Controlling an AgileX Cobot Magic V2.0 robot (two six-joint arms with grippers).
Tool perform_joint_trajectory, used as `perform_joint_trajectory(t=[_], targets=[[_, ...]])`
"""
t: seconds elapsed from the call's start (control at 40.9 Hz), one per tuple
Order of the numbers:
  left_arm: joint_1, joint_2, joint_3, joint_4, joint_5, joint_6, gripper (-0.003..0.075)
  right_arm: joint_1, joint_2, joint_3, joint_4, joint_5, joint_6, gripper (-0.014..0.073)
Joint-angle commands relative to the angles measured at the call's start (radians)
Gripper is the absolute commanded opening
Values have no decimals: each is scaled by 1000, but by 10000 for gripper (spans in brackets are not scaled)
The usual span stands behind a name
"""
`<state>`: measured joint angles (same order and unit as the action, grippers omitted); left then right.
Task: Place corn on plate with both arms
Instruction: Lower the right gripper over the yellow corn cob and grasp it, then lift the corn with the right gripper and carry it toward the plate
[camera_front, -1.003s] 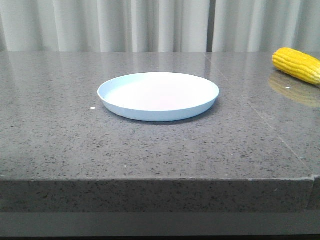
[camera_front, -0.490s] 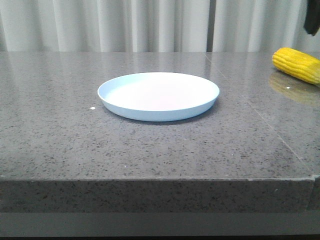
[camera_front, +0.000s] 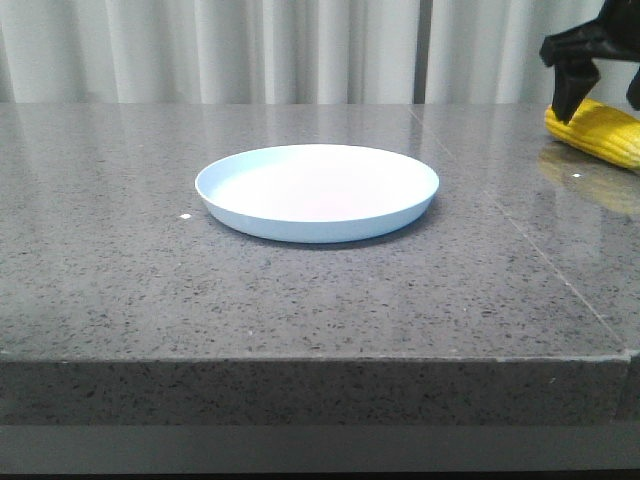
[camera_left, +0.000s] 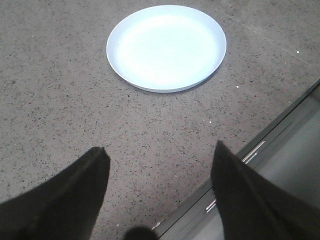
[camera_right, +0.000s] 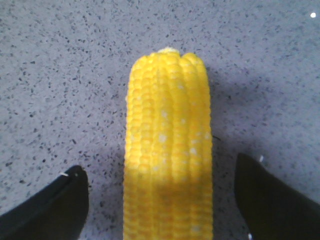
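The yellow corn (camera_front: 608, 135) lies on the table at the far right, apart from the pale blue plate (camera_front: 317, 190) in the middle. My right gripper (camera_front: 600, 108) is open and hangs over the cob, one finger on each side. In the right wrist view the corn (camera_right: 169, 150) lies lengthwise between the spread fingers of the right gripper (camera_right: 160, 169), with gaps on both sides. My left gripper (camera_left: 157, 152) is open and empty, above the table's front edge, well short of the plate (camera_left: 166, 46). It does not show in the front view.
The grey speckled stone table (camera_front: 150, 260) has its front edge (camera_left: 260, 145) under my left gripper's one finger. A seam in the top (camera_front: 540, 250) runs between the plate and the corn. White curtains hang behind.
My right gripper has come down into the front view from the upper right and now straddles the corn. The corn and plate have not moved.
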<state>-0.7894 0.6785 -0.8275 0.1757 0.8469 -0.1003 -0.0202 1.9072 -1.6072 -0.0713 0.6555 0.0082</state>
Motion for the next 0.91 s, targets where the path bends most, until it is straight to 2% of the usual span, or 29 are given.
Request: perform_joint_trajectory(t=[0.0,0.196,0.245,0.269,0.392,0.465,0.661,0.881], targets=[[-9,0,-26,10,-72,-9,440,-3,-29,-37,-19,-84,-14,616],[-9,0,-26,10,-72,-9,440,-3,6,-37,-20,-94,-14,611],[-9,0,-26,10,-72,-9,440,-3,8,-37,-20,-91,-14,585],[-9,0,-26,10,-72,-9,440,-3,8,-37,-20,-89,-14,561],[-9,0,-26,10,-72,-9,440,-3,5,-40,-20,-81,-14,328],[-9,0,-26,10,-72,-9,440,-3,1,-43,-20,-74,-14,267],[-9,0,-26,10,-72,-9,440,2,-35,-44,-15,-37,-14,269],[-9,0,-26,10,-72,-9,440,55,-143,-44,16,29,-14,269]])
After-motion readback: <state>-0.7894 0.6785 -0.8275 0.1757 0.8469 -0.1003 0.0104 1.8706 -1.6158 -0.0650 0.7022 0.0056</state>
